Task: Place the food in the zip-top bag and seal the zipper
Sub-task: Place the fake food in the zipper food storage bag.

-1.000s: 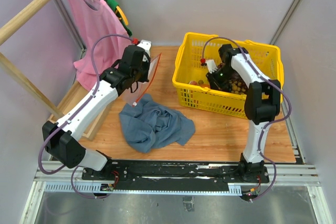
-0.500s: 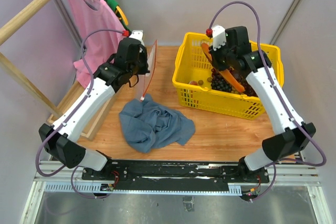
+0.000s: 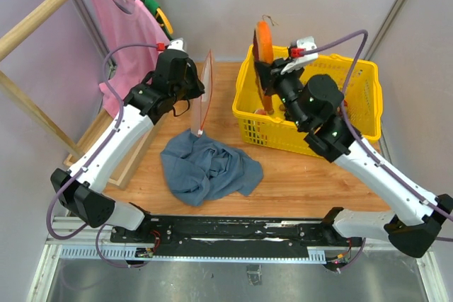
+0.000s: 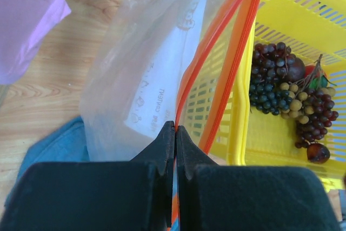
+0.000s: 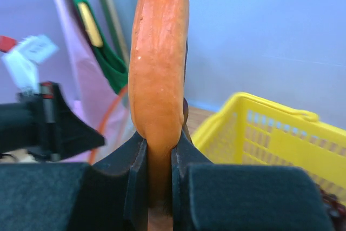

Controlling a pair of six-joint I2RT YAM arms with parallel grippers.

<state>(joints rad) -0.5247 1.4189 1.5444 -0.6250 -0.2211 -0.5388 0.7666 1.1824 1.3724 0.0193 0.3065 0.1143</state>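
Note:
My left gripper [image 3: 198,93] [image 4: 175,128] is shut on the orange-red zipper [image 4: 216,41] of the clear zip-top bag [image 3: 206,93] [image 4: 146,79] and holds it hanging above the table, left of the basket. My right gripper [image 3: 263,68] [image 5: 159,136] is shut on the orange-red fruit wedge [image 3: 263,40] [image 5: 158,58] and holds it upright above the basket's left rim, close to the bag. The dark purple grapes [image 4: 270,87] lie in the yellow basket [image 3: 357,79] [image 4: 303,36].
A brownish-green grape bunch [image 4: 303,109] and dark round fruits [image 4: 318,152] also lie in the basket. A blue-grey cloth [image 3: 209,164] lies crumpled below the bag. A wooden rack with pink clothing [image 3: 124,30] stands at the left.
My right arm has lifted the fruit wedge out of the basket and swung it left toward the bag. My left gripper has turned the bag slightly and held it up.

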